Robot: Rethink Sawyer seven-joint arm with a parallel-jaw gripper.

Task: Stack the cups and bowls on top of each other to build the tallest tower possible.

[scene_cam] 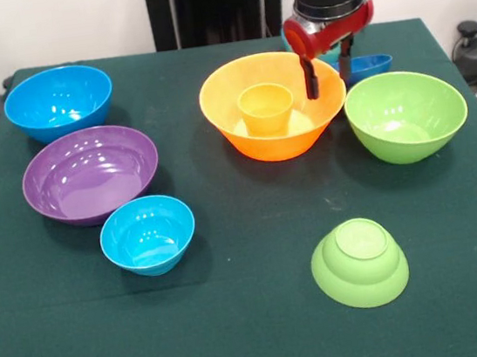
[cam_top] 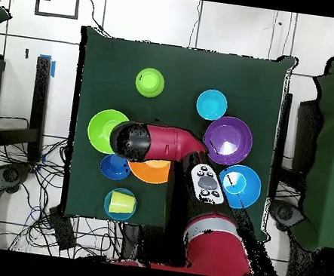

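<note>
Cups and bowls are spread over the green surface (scene_cam: 242,336), and no tower exists yet. A yellow cup (scene_cam: 266,108) stands upright inside the large orange bowl (scene_cam: 273,103), near the middle. Just past that bowl's rim at about two o'clock hangs the pincer (scene_cam: 326,68), its two dark fingers (scene_cam: 309,78) parted and holding nothing; one finger hangs in front of the bowl's far wall, the other nearer the small dark blue bowl (scene_cam: 368,64) behind.

At the orange bowl's four o'clock sits the large green bowl (scene_cam: 406,112), upright. A small green bowl (scene_cam: 360,263) lies upside down toward six o'clock. To nine o'clock are the purple bowl (scene_cam: 90,173) and the large blue bowl (scene_cam: 59,101), with a small light blue bowl (scene_cam: 148,234) in front of them. The overhead view shows a pale yellow cup (cam_top: 121,203) resting in another light blue bowl (cam_top: 107,209) near the robot's base.

The step in hand looks like a release just finished, or a reach for the next piece. To do it well, I would lift straight up until the fingers are above the rim before travelling sideways, since a low sideways move could nudge the orange bowl. Wide bowls belong at the bottom, turned over for height; the cups should go last.
</note>
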